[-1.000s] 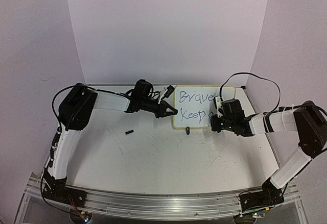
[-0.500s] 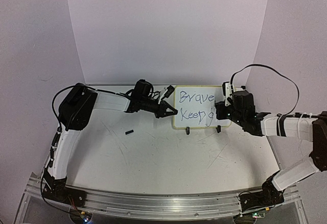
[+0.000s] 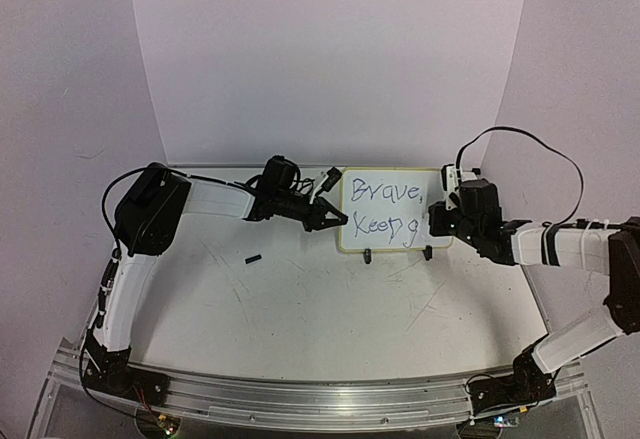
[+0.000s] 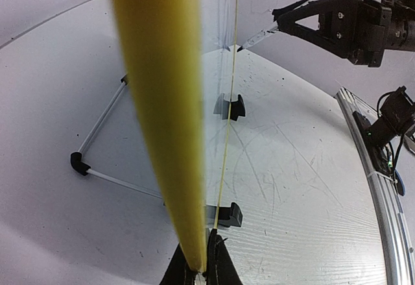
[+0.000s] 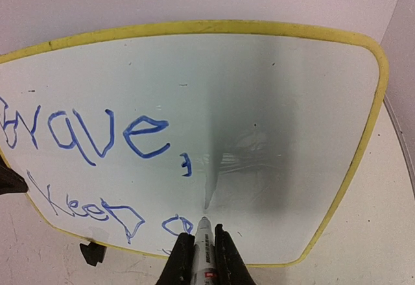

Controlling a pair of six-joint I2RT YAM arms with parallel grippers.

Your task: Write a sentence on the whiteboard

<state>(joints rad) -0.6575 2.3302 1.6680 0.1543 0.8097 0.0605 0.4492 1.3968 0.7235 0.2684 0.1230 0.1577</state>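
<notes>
White, scratched table (image 3: pixel 320 329) fills the floor of the top view, and the whiteboard (image 3: pixel 385 187) stands on it at roughly 1 o'clock from the table's centre, on the far side, face toward the arms. It is upright on its long bottom edge.

The left gripper (image 3: pixel 335 217) comes in at the board's 9 o'clock, and the left wrist view shows it pinched tight on the yellow rim, the edge running straight up from between its fingers (image 4: pixel 224 269).

Over on the other side the right gripper (image 3: pixel 437 221) sits at the board's 4 o'clock, closed snugly around a marker (image 5: pixel 203 246). The nib points at the board's face low down, right at the end of the second line; whether it touches I cannot tell.

Two black feet (image 3: pixel 368 255) clip the board's 6 o'clock edge.

Blue writing reads "Brave," on top and "Keep" below, with one more rounded letter after it.

A small black piece (image 3: pixel 253 257) lies alone on the table at 10 o'clock from its centre, well apart from the board.
</notes>
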